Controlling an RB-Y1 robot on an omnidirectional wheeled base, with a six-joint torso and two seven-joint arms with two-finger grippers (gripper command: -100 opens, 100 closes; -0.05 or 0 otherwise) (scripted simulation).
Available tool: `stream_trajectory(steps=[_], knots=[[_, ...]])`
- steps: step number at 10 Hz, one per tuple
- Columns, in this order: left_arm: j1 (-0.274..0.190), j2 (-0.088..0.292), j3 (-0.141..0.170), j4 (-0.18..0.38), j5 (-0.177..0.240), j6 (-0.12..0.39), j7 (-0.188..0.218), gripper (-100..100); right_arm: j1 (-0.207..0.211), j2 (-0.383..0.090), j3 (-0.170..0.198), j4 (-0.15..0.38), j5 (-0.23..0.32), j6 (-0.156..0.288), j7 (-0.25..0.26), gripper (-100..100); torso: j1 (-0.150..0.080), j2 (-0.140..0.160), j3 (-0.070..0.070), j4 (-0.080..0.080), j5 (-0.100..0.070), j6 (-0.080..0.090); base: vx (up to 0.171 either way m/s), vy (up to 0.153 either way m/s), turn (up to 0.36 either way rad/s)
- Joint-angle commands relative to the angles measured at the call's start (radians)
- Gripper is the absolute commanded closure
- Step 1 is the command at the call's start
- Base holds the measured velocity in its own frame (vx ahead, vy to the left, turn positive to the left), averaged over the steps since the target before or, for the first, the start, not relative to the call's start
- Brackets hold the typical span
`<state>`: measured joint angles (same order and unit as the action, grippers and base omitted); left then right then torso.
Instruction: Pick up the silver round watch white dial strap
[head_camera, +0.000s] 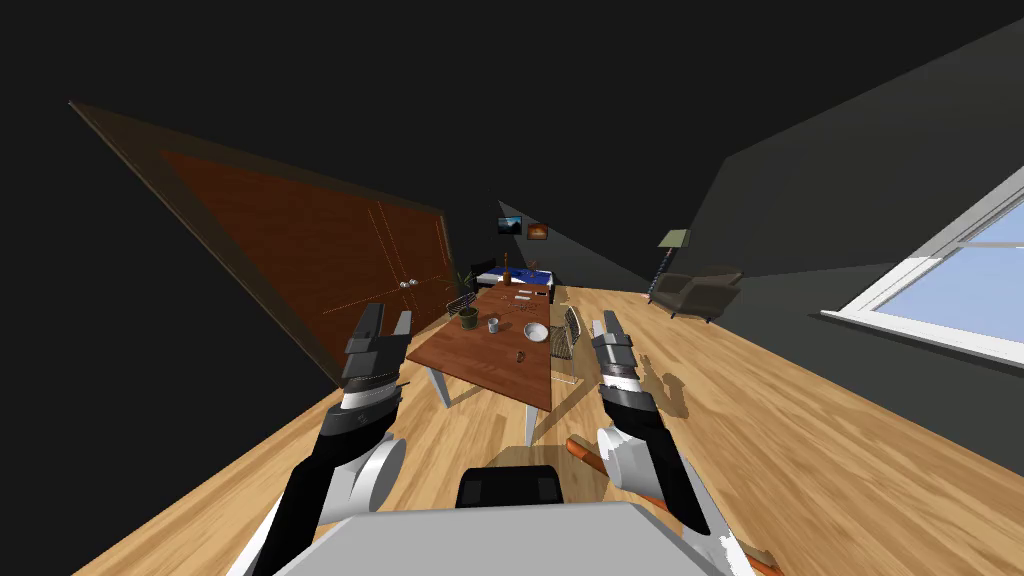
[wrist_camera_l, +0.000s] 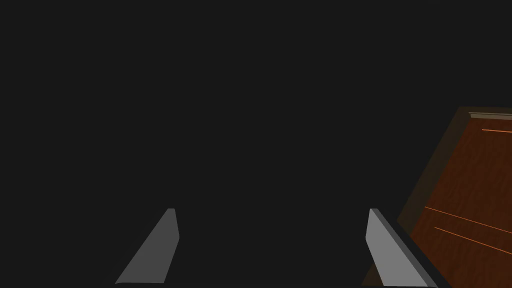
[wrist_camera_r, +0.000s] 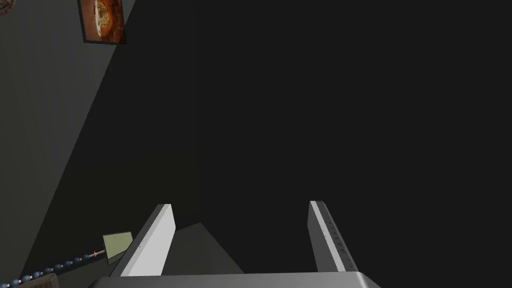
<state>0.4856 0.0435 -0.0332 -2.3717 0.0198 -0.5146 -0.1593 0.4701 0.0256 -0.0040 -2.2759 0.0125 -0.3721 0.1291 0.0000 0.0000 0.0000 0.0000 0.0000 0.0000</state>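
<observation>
A brown table (head_camera: 470, 352) is seen ahead on a wooden floor (head_camera: 800, 440), with both arms raised short of it and nothing held. The left gripper (head_camera: 387, 320) is held up at the table's left, in front of a brown cabinet (head_camera: 320, 250), and its fingers (wrist_camera_l: 155, 250) are spread wide apart on nothing. The right gripper (head_camera: 606, 322) is held up at the table's right, near a wire chair (head_camera: 568, 335), and its fingers (wrist_camera_r: 155, 240) are likewise parted and empty. On the table, a potted plant (head_camera: 468, 316), a cup (head_camera: 493, 325) and a white bowl (head_camera: 536, 332) are lined up across the middle, with a wire chair beside the left edge beyond the plant. A small dark item (head_camera: 521, 356) lies alone on the near part of the top, just nearer than the bowl and well apart from both grippers. More small items (head_camera: 522, 302) are scattered towards the far end. All are too small to be identified, so the watch cannot be told from among them. An armchair (head_camera: 700, 292) and a floor lamp (head_camera: 672, 242) are set by the far right wall, and a window (head_camera: 950, 290) is lit at the right.
</observation>
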Motion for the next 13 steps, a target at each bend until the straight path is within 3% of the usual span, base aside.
stream_trajectory(steps=[1, 5, 9, 10, 13], knots=[[0.000, 0.000, 0.000, 0.000, 0.000, 0.000, 0.000, 0, -0.002, -0.037, 0.004, 0.012, 0.001, 0.008, 0.001, -100, 0.000, 0.000, 0.000, 0.000, 0.000, 0.000, -0.003, 0.016, 0.031], [0.000, 0.000, 0.000, 0.000, 0.000, 0.000, 0.000, 0, -0.017, -0.147, 0.029, 0.077, 0.006, 0.056, 0.002, -100, 0.005, 0.000, 0.000, 0.000, 0.001, 0.000, -0.003, 0.062, 0.071], [0.000, 0.000, 0.000, 0.000, 0.000, 0.000, 0.000, 0, -0.039, -0.252, 0.073, 0.180, 0.019, 0.134, 0.002, -100, 0.007, 0.002, 0.001, 0.000, 0.002, 0.000, -0.019, 0.102, 0.120], [0.000, 0.000, 0.000, 0.000, 0.000, 0.000, 0.000, 0, -0.039, -0.252, 0.073, 0.180, 0.019, 0.134, 0.002, -100, 0.008, 0.001, 0.001, 0.000, 0.002, 0.000, -0.005, 0.082, 0.024], [0.000, 0.000, 0.000, 0.000, 0.000, 0.000, 0.000, 0, -0.059, -0.325, 0.114, 0.271, 0.032, 0.206, 0.002, -100, 0.007, 0.001, 0.000, 0.000, 0.002, 0.000, -0.011, 0.110, 0.129]])
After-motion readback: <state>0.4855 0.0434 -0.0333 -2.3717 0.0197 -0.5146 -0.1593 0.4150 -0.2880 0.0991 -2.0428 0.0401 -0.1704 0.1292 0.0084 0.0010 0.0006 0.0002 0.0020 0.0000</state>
